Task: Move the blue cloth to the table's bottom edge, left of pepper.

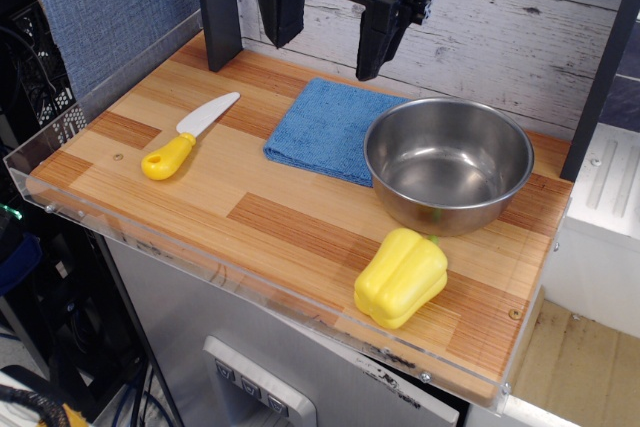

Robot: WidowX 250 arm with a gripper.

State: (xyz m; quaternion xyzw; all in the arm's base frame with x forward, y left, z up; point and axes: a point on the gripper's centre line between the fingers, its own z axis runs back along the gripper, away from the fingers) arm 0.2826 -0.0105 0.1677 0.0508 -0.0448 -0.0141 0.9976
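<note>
The blue cloth (325, 128) lies flat at the back middle of the table (200, 197), its right edge touching the steel bowl (448, 163). The yellow pepper (400, 277) lies on its side near the front right edge, just in front of the bowl. My gripper (330, 27) hangs above the back of the table, over the cloth's far edge. Its two black fingers (280, 7) are wide apart and hold nothing.
A toy knife (187, 138) with a yellow handle and white blade lies at the left. A clear acrylic rim (150, 239) runs along the front and left edges. A black post (218, 7) stands at the back left, a dark post at the right.
</note>
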